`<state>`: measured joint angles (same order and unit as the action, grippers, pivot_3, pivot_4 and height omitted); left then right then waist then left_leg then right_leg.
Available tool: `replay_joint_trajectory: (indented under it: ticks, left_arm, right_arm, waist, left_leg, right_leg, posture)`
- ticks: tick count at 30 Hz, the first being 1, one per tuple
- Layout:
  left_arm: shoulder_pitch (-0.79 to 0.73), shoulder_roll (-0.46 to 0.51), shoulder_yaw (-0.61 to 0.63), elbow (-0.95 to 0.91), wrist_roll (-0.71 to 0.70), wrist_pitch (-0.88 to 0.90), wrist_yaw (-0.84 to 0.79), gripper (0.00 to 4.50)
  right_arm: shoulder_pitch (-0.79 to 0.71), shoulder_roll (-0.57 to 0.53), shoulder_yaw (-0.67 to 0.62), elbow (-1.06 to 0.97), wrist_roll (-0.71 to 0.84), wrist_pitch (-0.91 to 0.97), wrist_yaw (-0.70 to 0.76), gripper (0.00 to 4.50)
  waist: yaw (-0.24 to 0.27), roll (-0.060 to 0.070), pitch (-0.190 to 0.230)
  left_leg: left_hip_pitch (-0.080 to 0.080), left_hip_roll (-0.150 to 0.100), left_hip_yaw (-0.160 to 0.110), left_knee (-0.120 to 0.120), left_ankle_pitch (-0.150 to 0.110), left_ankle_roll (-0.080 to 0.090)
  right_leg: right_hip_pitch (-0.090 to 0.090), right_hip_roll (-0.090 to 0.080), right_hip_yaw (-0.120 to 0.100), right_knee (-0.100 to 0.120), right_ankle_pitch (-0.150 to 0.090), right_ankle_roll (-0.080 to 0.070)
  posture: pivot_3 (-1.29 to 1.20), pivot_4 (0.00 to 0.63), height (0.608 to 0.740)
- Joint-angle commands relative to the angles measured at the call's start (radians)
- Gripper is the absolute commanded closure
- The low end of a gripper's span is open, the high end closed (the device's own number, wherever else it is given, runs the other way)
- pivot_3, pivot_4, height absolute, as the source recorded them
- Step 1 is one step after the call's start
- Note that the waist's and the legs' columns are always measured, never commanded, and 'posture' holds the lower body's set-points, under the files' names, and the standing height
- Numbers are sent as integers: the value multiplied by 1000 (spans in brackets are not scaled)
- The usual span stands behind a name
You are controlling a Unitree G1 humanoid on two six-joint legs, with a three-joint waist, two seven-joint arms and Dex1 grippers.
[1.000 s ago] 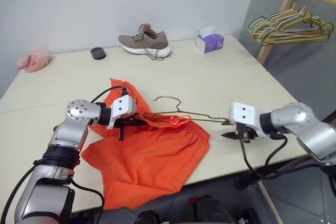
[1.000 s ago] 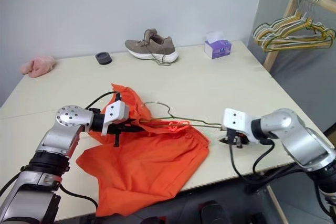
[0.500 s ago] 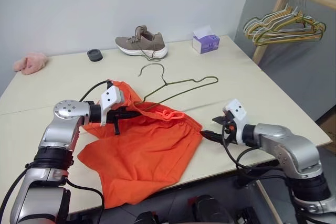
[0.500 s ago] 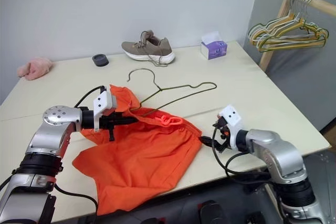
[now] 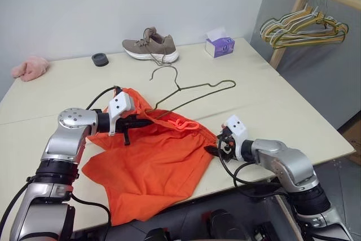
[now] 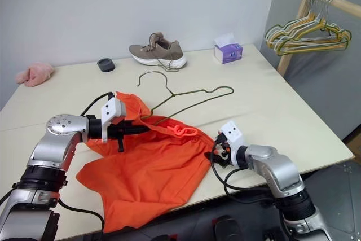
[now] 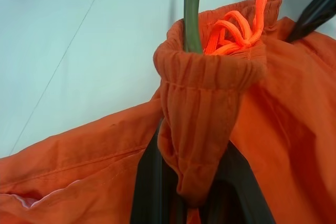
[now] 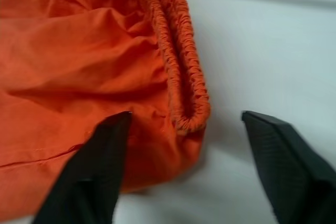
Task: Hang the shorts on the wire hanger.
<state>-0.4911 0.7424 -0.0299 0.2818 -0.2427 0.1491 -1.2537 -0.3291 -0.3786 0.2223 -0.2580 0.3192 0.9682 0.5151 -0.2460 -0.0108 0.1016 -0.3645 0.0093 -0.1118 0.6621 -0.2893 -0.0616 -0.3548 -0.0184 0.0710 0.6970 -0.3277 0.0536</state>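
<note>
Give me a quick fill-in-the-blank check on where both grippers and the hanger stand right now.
1. The left gripper is shut on the waistband of the ____.
2. The right gripper has its fingers ____ around the waistband's end.
3. The wire hanger has one end tucked inside the ____.

Missing words: shorts; open; waistband.

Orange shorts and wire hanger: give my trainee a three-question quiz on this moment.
1. True or false: the left gripper is shut on the bright orange fabric shorts.
2. The right gripper is: A) open at the shorts' waistband corner, B) holding the hanger.
3. What lies on the table behind the thin dark wire hanger?

Key: 1 true; 2 A; 3 a brown shoe.
</note>
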Motion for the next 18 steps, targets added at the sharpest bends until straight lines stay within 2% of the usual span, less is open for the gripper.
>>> replay_joint_trajectory:
  ticks: [1, 7, 13, 18]
  left_arm:
    - [-4, 15, 47, -49, -37, 20, 12, 4500]
    - [30, 17, 78, -117, -94, 103, 23, 4500]
    - [97, 83, 100, -239, -173, 219, -40, 4500]
    - [162, 209, 108, -283, -202, 250, -151, 4500]
  right_arm:
    - [-5, 16, 7, -8, -19, -51, -16, 2377]
    - [-14, 5, -29, 29, -47, -108, -26, 4484]
    - [-53, -104, -91, 107, -44, -162, 39, 4484]
    - [-103, -231, -148, 186, -27, -186, 133, 4484]
  waist:
    - [0, 0, 0]
    - [0, 0, 0]
    - [-1, 0, 0]
    - [-1, 0, 0]
  left_leg:
    - [0, 0, 0, 0, 0, 0]
    - [0, 0, 0, 0, 0, 0]
    - [0, 0, 1, 0, 0, 0]
    - [1, -1, 1, -1, 0, 0]
  right_leg:
    - [0, 0, 0, 0, 0, 0]
    - [0, 0, 0, 0, 0, 0]
    - [0, 0, 0, 0, 0, 0]
    - [0, 1, 0, 0, 0, 0]
  posture:
    - [-225, 32, 740]
    - [-224, 33, 740]
    - [-218, 33, 740]
    - [-212, 34, 740]
